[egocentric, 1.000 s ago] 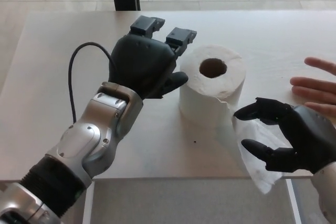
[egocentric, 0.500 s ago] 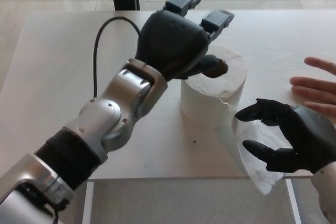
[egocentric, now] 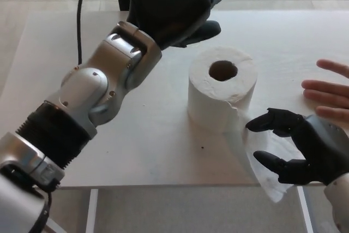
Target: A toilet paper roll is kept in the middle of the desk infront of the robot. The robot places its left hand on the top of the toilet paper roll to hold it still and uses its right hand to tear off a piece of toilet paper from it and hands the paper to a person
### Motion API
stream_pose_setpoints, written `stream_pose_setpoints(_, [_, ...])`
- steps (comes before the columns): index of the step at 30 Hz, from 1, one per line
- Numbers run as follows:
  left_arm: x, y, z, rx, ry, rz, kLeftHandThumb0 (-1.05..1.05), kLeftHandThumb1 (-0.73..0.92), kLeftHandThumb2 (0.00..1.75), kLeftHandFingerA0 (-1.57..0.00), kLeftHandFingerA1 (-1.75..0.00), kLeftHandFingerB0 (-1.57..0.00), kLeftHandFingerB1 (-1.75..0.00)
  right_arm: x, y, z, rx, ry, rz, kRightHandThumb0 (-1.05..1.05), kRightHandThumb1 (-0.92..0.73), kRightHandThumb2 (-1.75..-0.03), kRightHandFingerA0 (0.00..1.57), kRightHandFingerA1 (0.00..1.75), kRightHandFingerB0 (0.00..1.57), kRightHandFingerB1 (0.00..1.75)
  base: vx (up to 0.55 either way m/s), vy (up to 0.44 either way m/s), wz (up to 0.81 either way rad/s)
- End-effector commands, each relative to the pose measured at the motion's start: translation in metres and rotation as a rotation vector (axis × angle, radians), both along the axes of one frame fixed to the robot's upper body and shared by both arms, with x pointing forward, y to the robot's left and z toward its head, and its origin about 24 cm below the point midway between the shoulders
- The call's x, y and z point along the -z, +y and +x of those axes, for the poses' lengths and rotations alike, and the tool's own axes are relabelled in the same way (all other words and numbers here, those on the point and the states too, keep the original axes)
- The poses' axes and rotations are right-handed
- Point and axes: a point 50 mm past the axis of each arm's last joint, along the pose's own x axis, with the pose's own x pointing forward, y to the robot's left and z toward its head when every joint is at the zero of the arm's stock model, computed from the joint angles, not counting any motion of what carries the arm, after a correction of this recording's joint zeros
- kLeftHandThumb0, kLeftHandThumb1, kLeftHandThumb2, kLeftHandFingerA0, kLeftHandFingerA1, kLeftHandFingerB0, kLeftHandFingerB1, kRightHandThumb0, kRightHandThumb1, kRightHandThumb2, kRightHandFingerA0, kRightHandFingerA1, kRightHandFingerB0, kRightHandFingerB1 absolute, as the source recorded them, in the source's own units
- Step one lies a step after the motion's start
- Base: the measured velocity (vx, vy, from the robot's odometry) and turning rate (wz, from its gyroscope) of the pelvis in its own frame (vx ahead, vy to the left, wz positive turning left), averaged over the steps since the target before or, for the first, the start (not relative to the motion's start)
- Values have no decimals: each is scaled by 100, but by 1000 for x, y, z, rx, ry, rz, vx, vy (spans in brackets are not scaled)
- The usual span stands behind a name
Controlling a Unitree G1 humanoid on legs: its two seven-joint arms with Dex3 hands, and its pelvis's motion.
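Near the middle of the frame, slightly right, the toilet paper roll (egocentric: pixel 222 92) stands upright on the pale table (egocentric: pixel 283 36), its hollow core facing up. A loose tail of paper (egocentric: pixel 260 159) hangs from the roll's lower right side and trails toward the table's near edge, reaching a little past it at the lower right.

At the upper middle of the frame the left hand (egocentric: pixel 172 5) is raised above the table, up and to the left of the roll and clear of it. Its fingers are apart, the thumb jutting right, and it holds nothing. Its silver and black arm runs down to the lower left corner, with a black cable (egocentric: pixel 82 17) looping above the forearm.

At the lower right the right hand (egocentric: pixel 297 148) sits at the table's near edge with thumb and fingers spread around the paper tail; the tail lies in the gap between them, not pinched.

At the right edge, just above that hand, a person's hand (egocentric: pixel 331 94) rests with fingers pointing left.
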Motion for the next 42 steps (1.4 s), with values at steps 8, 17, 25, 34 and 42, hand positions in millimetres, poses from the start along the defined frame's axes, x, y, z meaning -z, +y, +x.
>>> stream_pose_setpoints(8, [37, -44, -11, -1, 120, -61, -60, 91, 67, -17, -43, -23, -31, 7, -4, -1, 6, 91, -42, -44, -68, -60, 53, 91, 65, 54, 0, 0, 0])
stream_pose_setpoints(17, [60, -40, -16, -5, 173, -23, -58, 91, 67, -14, -44, -20, -32, 11, -7, -2, 41, 151, -85, -44, -69, -61, 49, 121, 66, 58, 0, 0, 0])
stream_pose_setpoints(25, [87, -11, -13, -79, 237, 6, -58, 92, 71, -14, -44, -16, -32, 8, -10, 1, 50, 123, -73, -44, -70, -61, 58, 89, 65, 56, 0, 0, 0])
stream_pose_setpoints(34, [107, -2, -10, -180, 329, -110, -57, 92, 67, -16, -40, -19, -30, 6, -8, 7, 84, 88, -74, -43, -69, -60, 57, 106, 67, 53, 0, 0, 0])
stream_pose_setpoints(42, [104, -20, -11, -115, 271, -108, -53, 92, 76, -18, -42, -20, -33, -5, -5, 8, 188, -108, -31, -42, -68, -60, 58, 97, 62, 49, 0, 0, 0])
